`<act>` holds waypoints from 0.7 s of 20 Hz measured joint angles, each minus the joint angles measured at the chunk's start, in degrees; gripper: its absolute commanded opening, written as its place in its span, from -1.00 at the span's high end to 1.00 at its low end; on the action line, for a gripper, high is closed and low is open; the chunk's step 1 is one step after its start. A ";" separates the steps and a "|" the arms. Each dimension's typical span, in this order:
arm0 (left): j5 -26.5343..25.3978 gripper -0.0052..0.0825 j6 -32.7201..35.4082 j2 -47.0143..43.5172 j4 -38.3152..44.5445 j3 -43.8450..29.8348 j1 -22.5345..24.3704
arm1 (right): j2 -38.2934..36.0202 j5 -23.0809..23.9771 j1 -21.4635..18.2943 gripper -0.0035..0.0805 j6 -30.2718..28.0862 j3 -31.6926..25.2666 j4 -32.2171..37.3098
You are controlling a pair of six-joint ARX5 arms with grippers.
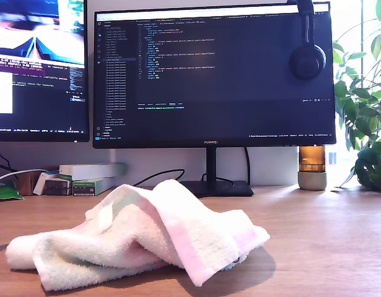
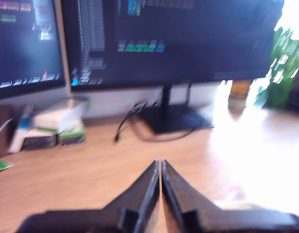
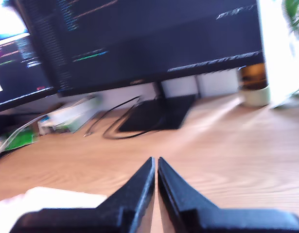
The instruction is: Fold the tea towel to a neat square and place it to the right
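Note:
The tea towel [image 1: 140,238] lies crumpled in a loose heap on the wooden desk [image 1: 326,247], toward the exterior view's left. It is fluffy white cloth with pale pink and mint-green bands. Neither arm shows in the exterior view. In the first wrist view my first gripper [image 2: 160,163] is shut with nothing between its fingers, hanging over bare desk. My second gripper [image 3: 155,160] is also shut and empty. A white edge of the tea towel [image 3: 57,196] shows beside it in the second wrist view, apart from the fingertips.
Two monitors [image 1: 215,74] stand at the back, the larger on a black stand [image 1: 212,185] with a cable. Headphones [image 1: 308,59] hang on its corner. Small boxes [image 1: 85,176] sit at the exterior view's back left. A lamp [image 1: 312,167] and a plant [image 1: 367,105] stand at its right.

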 measured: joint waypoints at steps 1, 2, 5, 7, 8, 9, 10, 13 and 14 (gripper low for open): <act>1.18 0.93 -0.20 0.42 0.04 0.81 0.00 | 0.00 -1.22 0.00 0.95 0.15 0.59 -0.66; 2.69 0.93 -0.31 1.42 0.37 1.86 0.00 | 0.02 -2.29 0.00 0.95 0.24 1.42 -1.11; 8.63 0.93 -1.75 5.81 1.40 4.50 -0.76 | 1.38 -6.75 0.00 0.95 1.42 5.01 -2.21; 12.57 0.93 -2.08 9.57 1.70 5.90 -1.84 | 4.37 -9.81 0.00 0.95 1.95 7.28 -3.78; 14.88 0.93 -2.10 11.91 1.64 7.19 -2.27 | 6.54 -11.93 0.00 0.95 2.45 8.55 -5.05; 16.15 0.93 -2.10 14.36 1.66 8.79 -2.78 | 8.85 -13.92 0.02 0.95 2.73 9.79 -6.29; 17.31 0.93 -1.88 16.39 0.85 10.49 -3.37 | 10.97 -15.89 0.22 0.95 2.73 11.06 -7.74; 19.32 0.93 6.32 23.78 -6.58 17.68 -4.98 | 18.47 -22.03 2.34 0.95 -1.03 16.50 -12.72; 19.34 0.93 13.33 26.29 -9.57 20.04 -5.60 | 20.79 -22.47 3.54 0.95 -1.49 18.16 -14.27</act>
